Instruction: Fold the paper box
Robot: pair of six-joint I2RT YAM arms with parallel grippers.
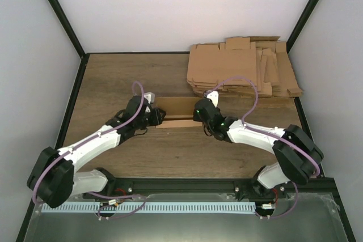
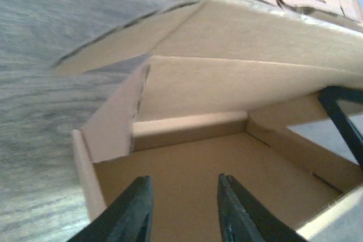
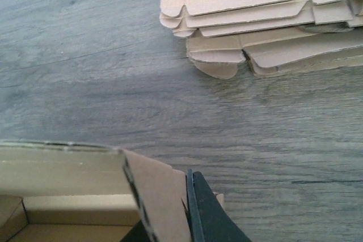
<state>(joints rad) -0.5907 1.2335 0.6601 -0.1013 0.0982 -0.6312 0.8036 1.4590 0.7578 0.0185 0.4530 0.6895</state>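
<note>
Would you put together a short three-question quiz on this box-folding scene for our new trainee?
1. True or false: the left gripper is open over the paper box interior.
2. The pile of cardboard blanks lies: A) near left, B) far right, C) under the box.
3. Fill in: the right gripper works at the box's ___ end.
Key: 1 true; 2 B; 3 right.

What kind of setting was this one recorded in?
Probably a lab test cell, not a real packing room: a wood-grain table boxed in by plain white walls and black frame posts, a pile of flat cardboard blanks at its far right, one part-folded box in the middle.
</note>
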